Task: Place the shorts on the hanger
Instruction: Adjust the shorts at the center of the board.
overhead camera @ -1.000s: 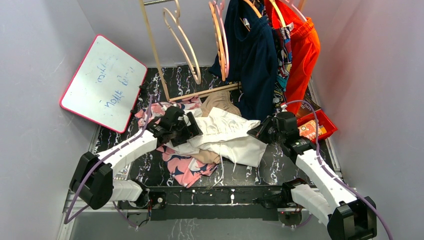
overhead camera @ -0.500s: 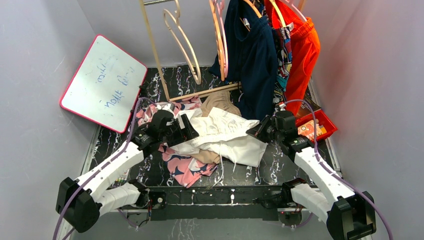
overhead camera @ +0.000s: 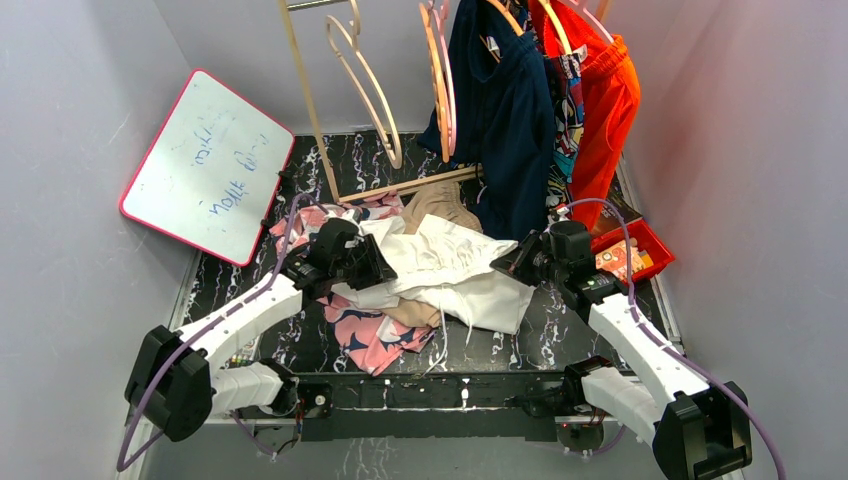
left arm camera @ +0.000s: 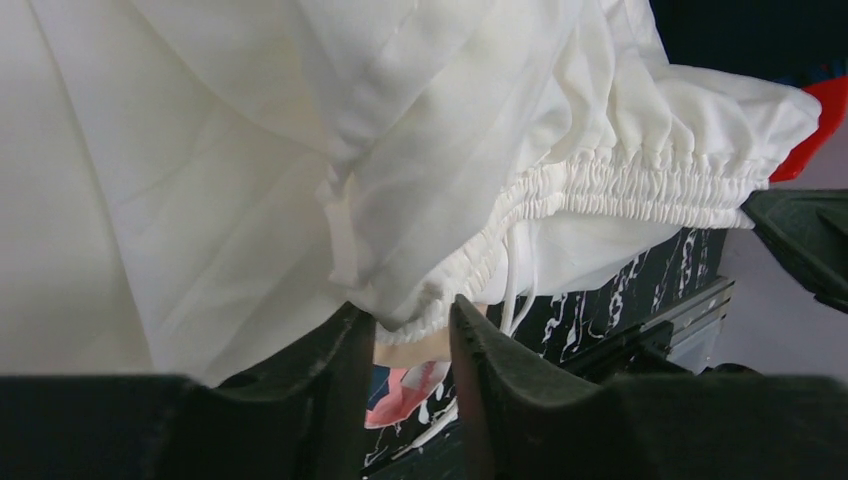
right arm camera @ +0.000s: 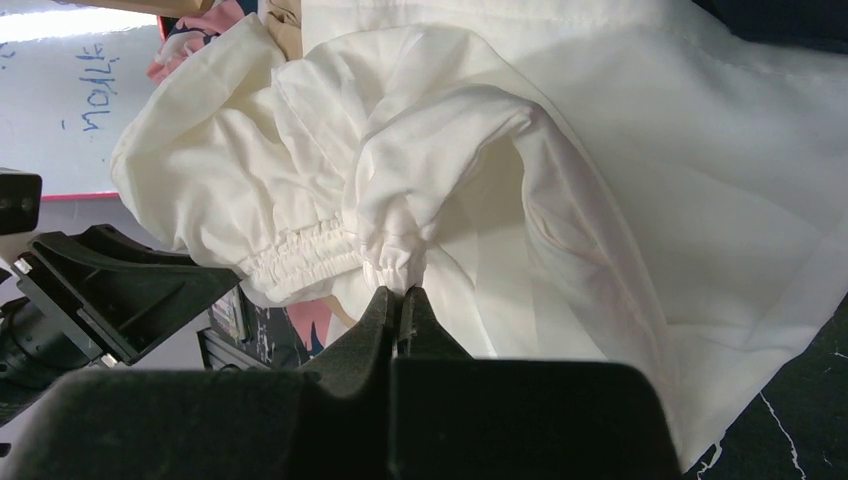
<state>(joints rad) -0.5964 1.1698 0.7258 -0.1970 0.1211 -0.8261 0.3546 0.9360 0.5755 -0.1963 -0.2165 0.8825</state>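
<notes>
White shorts (overhead camera: 452, 268), waistband (left arm camera: 640, 190) axis left-right; right gripper (right arm camera: 402, 296) tight on it, left gripper (left arm camera: 412, 316) slightly apart at its edge.

The left gripper (overhead camera: 370, 262), which had backed off the shorts (overhead camera: 450, 265) toward their left side with its jaws spread wide, has come forward again to the shorts' left edge. Its jaws have drawn in around the gathered waistband (left arm camera: 620, 190) there; whether they pinch it yet is unclear. The left arm (overhead camera: 240, 312) behind it swung away from the shorts, then partly back.
</notes>
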